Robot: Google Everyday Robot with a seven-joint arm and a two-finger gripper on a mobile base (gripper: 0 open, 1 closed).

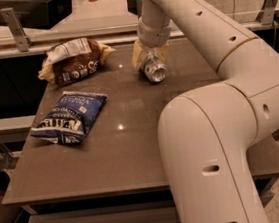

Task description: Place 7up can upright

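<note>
The 7up can [154, 72] is silvery and lies tilted on the brown table [134, 149] at the back middle, its round end facing me. My gripper [152, 61] comes down from above and sits over the can. Its yellowish fingers [140, 56] are closing but not yet against the can's sides. The can's far end is hidden behind the gripper. The arm runs up and to the right, then down across the front right of the view.
A brown chip bag [73, 60] lies at the back left of the table. A blue chip bag [70, 117] lies at the left middle. A rail and a counter run behind the table. My arm's lower link [211, 165] covers the table's front right.
</note>
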